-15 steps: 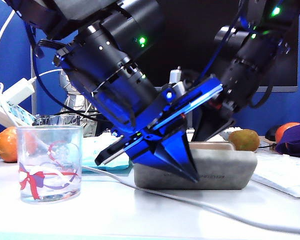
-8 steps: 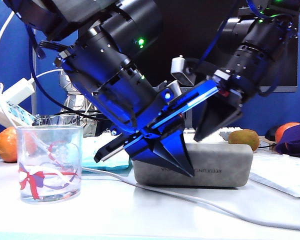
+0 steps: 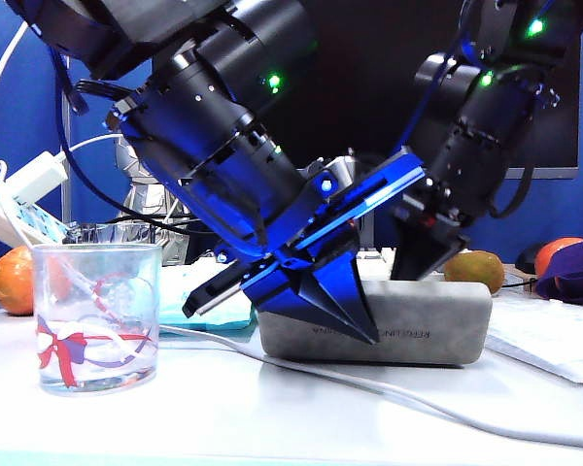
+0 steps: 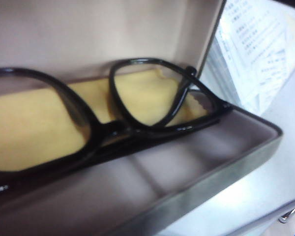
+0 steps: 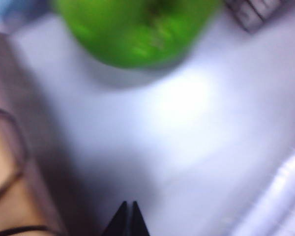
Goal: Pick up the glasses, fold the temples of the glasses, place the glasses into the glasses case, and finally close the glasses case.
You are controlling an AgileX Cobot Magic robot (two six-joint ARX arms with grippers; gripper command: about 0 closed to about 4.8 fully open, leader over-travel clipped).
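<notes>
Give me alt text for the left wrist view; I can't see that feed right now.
Black-framed glasses lie inside the open glasses case, lenses over a yellow cloth, with the beige-lined lid standing behind them. Printed papers lie beyond the case's end; the left gripper itself is out of frame.

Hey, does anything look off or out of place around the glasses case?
Nothing spilled or broken. The glasses lie inside the open glasses case. One oddity: a loose cable crosses the table before the case, below the left gripper; the right gripper sits at the case's top edge. Both jaws shut.
</notes>
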